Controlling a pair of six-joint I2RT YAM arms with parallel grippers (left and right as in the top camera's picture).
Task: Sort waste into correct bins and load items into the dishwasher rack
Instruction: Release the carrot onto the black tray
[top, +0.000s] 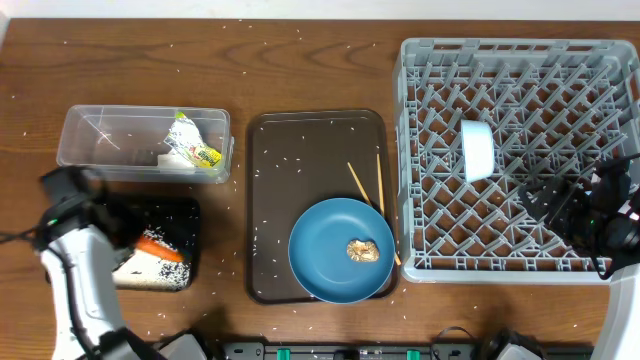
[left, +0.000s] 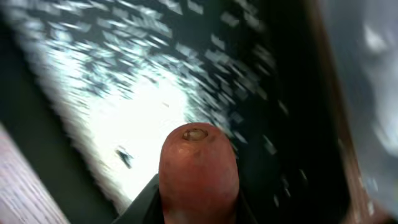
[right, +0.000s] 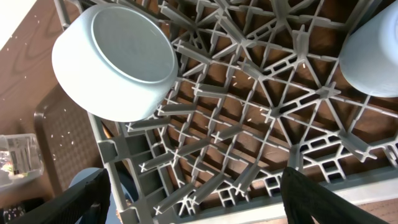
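A brown wooden tabletop (top: 300, 70) carries everything. At the near left, the left tool (top: 122, 236) is clamped on an orange carrot (left: 199, 171) over the black tray (top: 188, 212), beside a heap of rice grains (top: 150, 272). The right tool (right: 199, 202) hangs spread wide, holding nothing, over the near right corner of the grey rack (top: 412, 150); a white bowl (top: 478, 150) lies on its side near the rack's middle.

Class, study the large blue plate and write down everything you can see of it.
The blue plate is round, plain and glossy, with a shallow raised rim. It lies flat, face up, on the near right part of the brown serving tray, close beside the dishwasher rack. A small brown food lump sits right of its middle. Two chopsticks lie at its far edge; whether they touch it is unclear.
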